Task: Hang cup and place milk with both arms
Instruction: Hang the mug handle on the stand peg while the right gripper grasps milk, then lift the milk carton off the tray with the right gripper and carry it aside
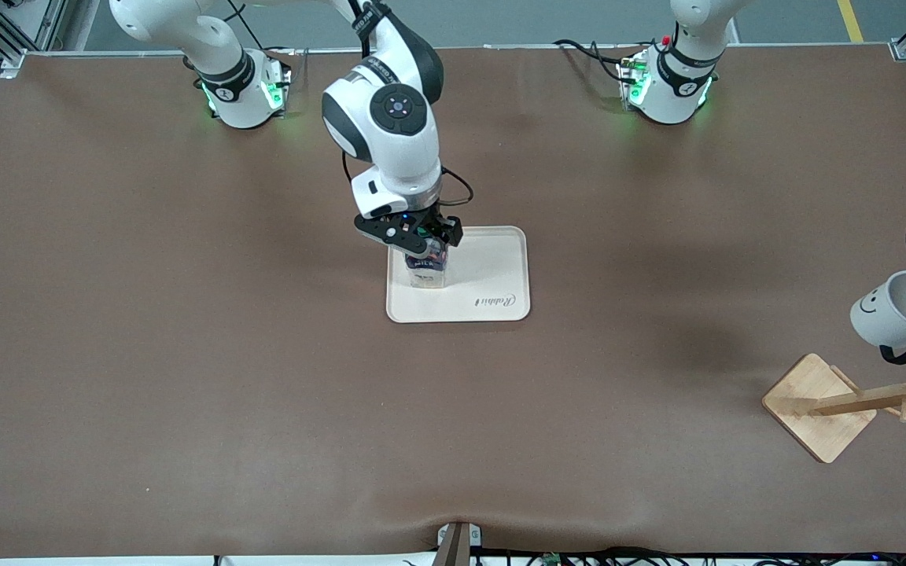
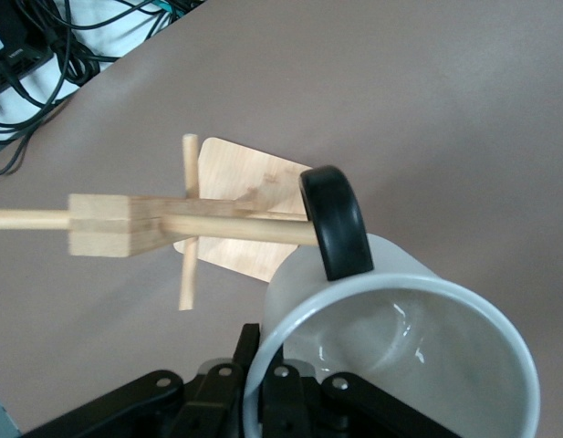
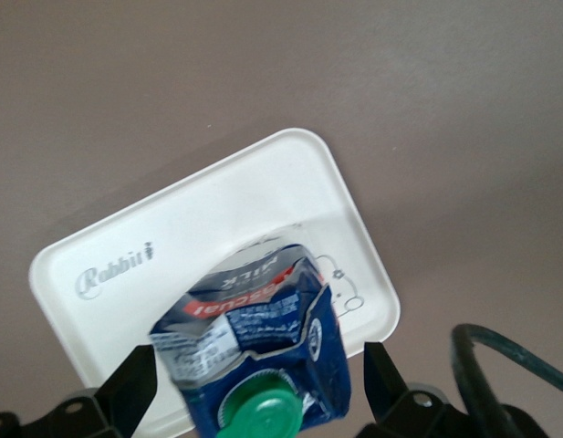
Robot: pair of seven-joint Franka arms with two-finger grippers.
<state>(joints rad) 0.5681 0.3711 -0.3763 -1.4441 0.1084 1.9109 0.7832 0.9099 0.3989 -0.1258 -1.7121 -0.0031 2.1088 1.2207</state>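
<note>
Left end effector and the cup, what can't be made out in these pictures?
- Left end effector: cut off by the front view's edge; in the left wrist view the cup covers its fingertips.
- Rack peg: its tip is hidden by the cup's handle.
- Cup's smiley face: not shown in the left wrist view.

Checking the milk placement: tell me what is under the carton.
The milk stands on the white tray, which lies on the table. The right gripper is around its top, fingers apart from its sides. The tray surface directly beneath it is covered.
</note>
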